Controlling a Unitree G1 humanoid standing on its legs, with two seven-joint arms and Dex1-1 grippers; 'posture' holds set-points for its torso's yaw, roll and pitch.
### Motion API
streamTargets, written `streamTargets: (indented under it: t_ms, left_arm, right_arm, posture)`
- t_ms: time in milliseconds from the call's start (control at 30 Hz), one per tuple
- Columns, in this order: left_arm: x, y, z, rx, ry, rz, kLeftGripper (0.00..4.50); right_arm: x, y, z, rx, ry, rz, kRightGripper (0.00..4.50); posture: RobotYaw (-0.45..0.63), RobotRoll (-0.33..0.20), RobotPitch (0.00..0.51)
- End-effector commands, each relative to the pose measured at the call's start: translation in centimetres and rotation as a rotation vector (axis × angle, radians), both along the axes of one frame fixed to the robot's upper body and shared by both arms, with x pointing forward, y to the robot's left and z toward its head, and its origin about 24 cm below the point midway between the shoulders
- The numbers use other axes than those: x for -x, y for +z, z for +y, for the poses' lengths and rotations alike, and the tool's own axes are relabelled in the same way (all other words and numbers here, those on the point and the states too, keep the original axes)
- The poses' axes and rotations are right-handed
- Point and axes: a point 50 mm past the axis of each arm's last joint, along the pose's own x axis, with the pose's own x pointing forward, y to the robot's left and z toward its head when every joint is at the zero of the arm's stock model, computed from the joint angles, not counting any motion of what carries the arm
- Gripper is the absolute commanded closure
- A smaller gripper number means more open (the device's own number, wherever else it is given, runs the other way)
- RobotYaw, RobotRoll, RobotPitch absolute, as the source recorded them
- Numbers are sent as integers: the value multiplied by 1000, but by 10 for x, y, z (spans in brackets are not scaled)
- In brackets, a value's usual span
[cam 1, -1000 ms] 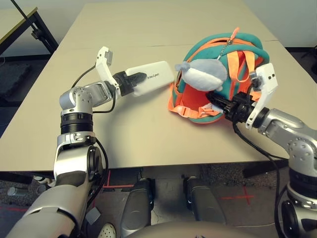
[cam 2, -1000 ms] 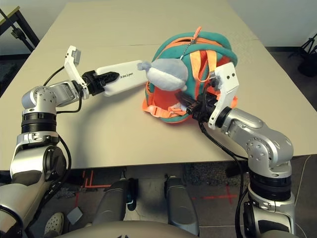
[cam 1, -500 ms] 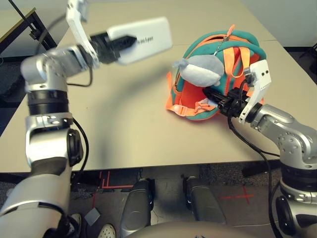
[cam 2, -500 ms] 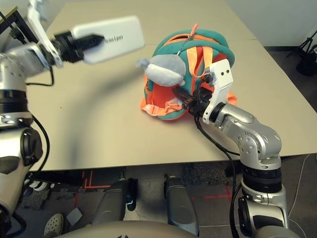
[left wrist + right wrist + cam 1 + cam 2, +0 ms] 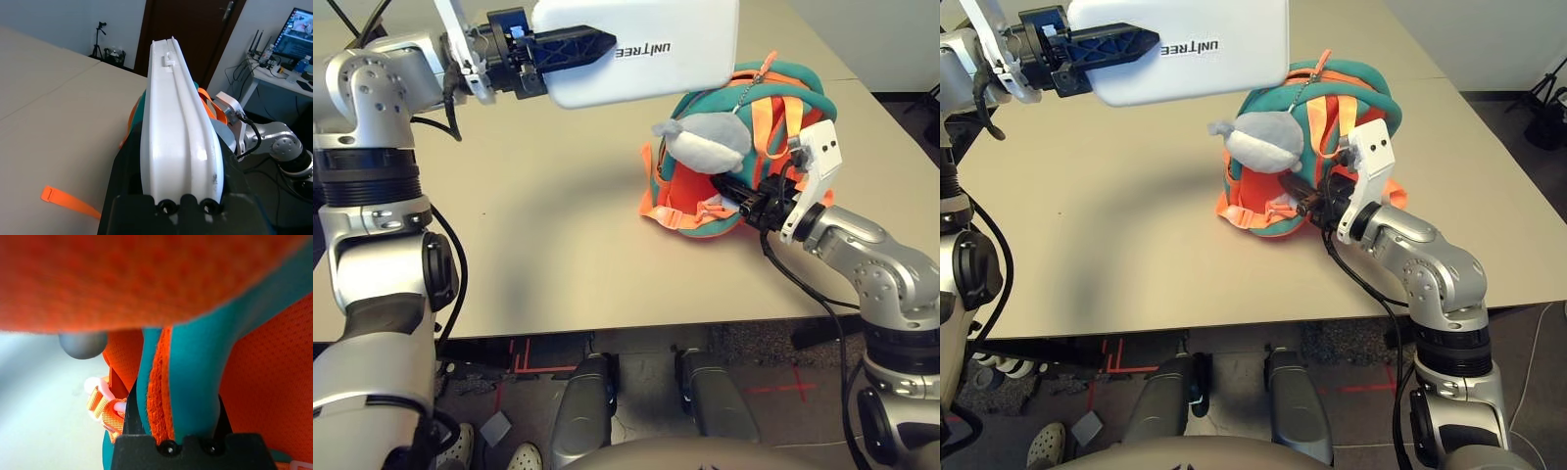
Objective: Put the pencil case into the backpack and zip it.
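Left eye view: pencil case (image 5: 641,49) is pinched by left gripper (image 5: 597,44) above worktop (image 5: 558,245) — backpack (image 5: 744,147) trim is clamped by right gripper (image 5: 749,201), presumably steadying it.

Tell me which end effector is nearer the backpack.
Right. The right end effector grips the backpack at its teal edge; the left end effector holds the pencil case raised above the table.

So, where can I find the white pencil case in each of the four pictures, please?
Left eye view: pencil case at the top centre, held in the air by the left gripper.
Right eye view: top left, above the table.
Left wrist view: seen edge-on, running up the middle.
Right wrist view: not in it; mostly backpack fabric shows.
Shared landmark: the orange and teal backpack, just beyond the case.
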Motion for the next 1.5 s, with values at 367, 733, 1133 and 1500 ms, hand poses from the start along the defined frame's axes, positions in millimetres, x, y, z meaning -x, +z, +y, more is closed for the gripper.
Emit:
streamTargets:
  t_ms: [367, 733, 1133, 1500]
  left_arm:
    - [-11, -9, 9, -116, 36, -12, 3307]
    - [-18, -30, -10, -286, -87, -43, 3307]
    - [-56, -62, -61, -346, -70, -154, 3307]
    - [-66, -70, -75, -236, -44, -149, 2242]
  right_arm:
    - [0, -14, 0, 26, -2, 70, 4213]
    - [-4, -12, 0, 28, -10, 59, 4214]
    - [-7, -11, 2, 30, -13, 44, 4214]
    - [-8, -11, 1, 51, -25, 31, 4215]
  posture:
    - [-131, 0, 135]
    - [-132, 0, 135]
    - [-145, 0, 123]
    - [-153, 0, 125]
